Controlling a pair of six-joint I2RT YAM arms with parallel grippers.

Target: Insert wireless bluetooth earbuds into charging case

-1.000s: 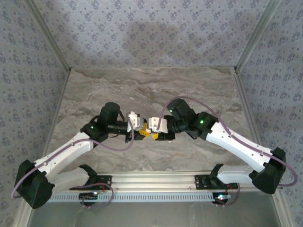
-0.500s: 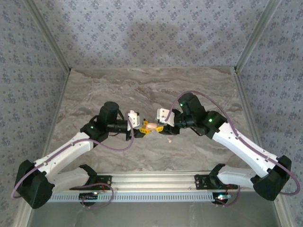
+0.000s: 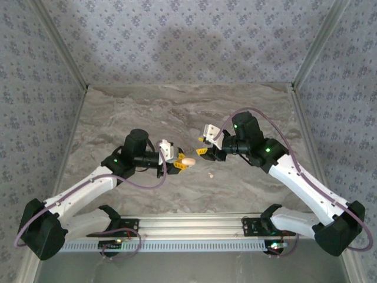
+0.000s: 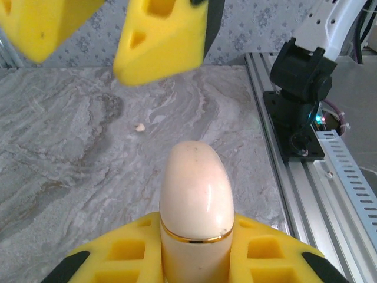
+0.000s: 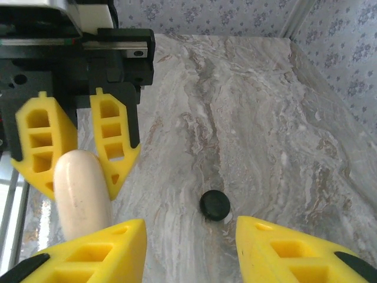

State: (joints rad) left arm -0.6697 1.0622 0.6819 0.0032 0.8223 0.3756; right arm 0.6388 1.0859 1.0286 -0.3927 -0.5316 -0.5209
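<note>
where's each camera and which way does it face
Top external: above and behind the left arm and right arm, looking down at the table; both show.
Left wrist: on the left arm, facing right; the left fingers clamp the charging case.
Right wrist: on the right arm, facing left; the right fingers stand open.
Shared: both wrist views show the case and the opposite fingers.

Light even, diffuse, from above. Top view bright; soft grey shadow on wall (image 3: 188, 44), upper centre. My left wrist view: faint sheen on charging case (image 4: 194, 194), right gripper fingers (image 4: 160, 36) at top edge blurred. My right wrist view sharp mid-frame, softer along bottom.
</note>
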